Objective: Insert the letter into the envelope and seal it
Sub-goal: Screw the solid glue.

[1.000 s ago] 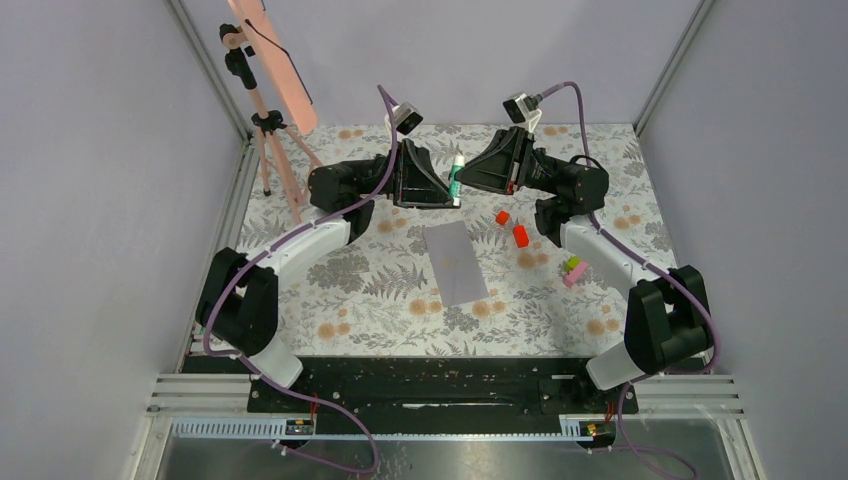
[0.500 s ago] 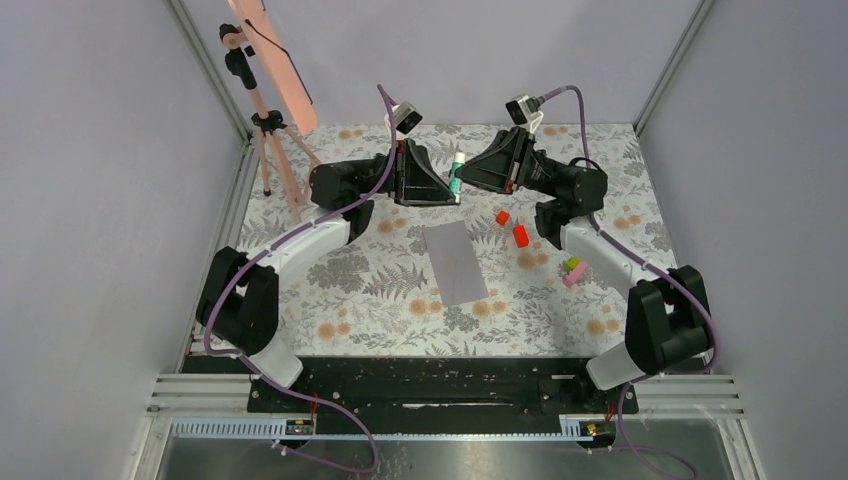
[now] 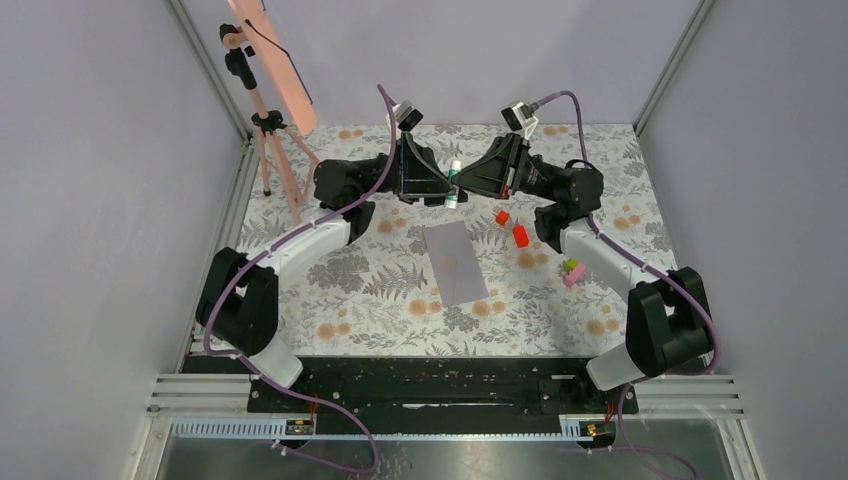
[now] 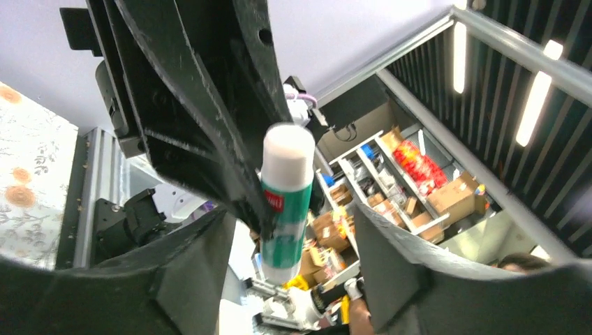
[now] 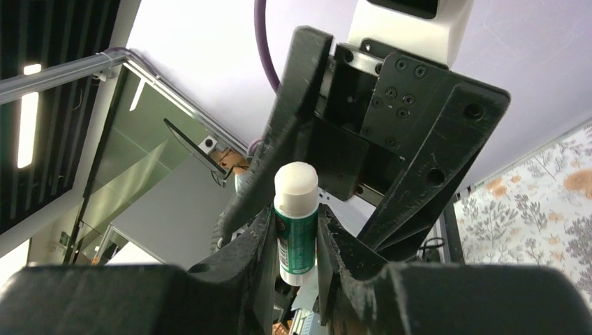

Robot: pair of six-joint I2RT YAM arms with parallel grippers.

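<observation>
Pinched between the right fingers: a green-and-white glue stick, upright in the right wrist view, white cap on top, one finger pressed against each side of the green barrel. Spread wide around that same stick in the left wrist view: the left fingers, with a clear gap on either side and no contact to be seen. Tip to tip above the far middle of the table, both sets of fingers raised off the surface and the stick between them, left arm reaching in from the left, right arm from the right. Just near of that meeting point, flat on the floral table: the grey-lilac envelope, long edges running roughly far to near, slightly turned, touched by neither arm. Flap open or shut, impossible to tell from above. Right of the envelope's far end: two small red blocks, close together but apart. Farther right and a little nearer, just beside the right forearm: a small pink, green and yellow block cluster. At the far left corner: a pinkish tripod carrying a long, tilted pink panel.
</observation>
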